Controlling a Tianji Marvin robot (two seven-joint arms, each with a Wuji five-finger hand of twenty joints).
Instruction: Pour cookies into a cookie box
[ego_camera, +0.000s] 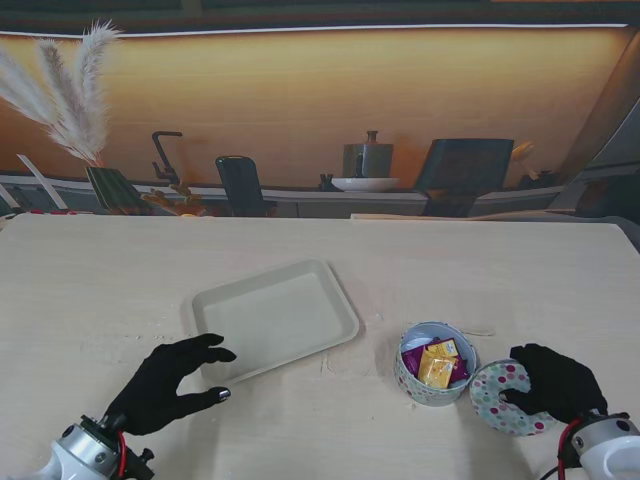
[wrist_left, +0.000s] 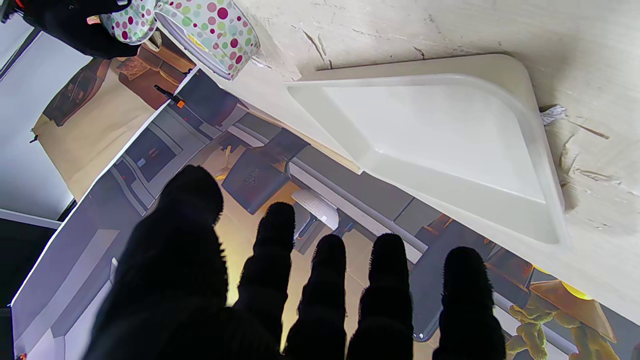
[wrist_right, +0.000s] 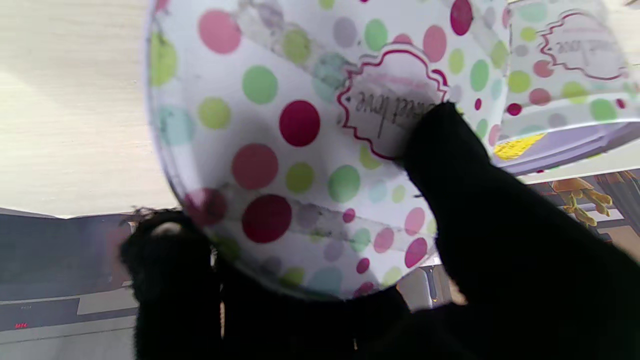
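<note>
Polka-dot lid (ego_camera: 505, 397) pinched in right hand (ego_camera: 555, 380); left hand (ego_camera: 170, 385) spread, empty, beside tray (ego_camera: 275, 318). Risk: lid slips, knocks cookie box (ego_camera: 434, 362) w/ packets.

One cream tray (ego_camera: 275, 318); one polka-dot cookie box (ego_camera: 434, 364) with its one lid (ego_camera: 506, 398); about three wrapped cookies (ego_camera: 438, 361) inside, exact number unclear; two black hands, left hand (ego_camera: 170, 383) and right hand (ego_camera: 558, 381).
</note>
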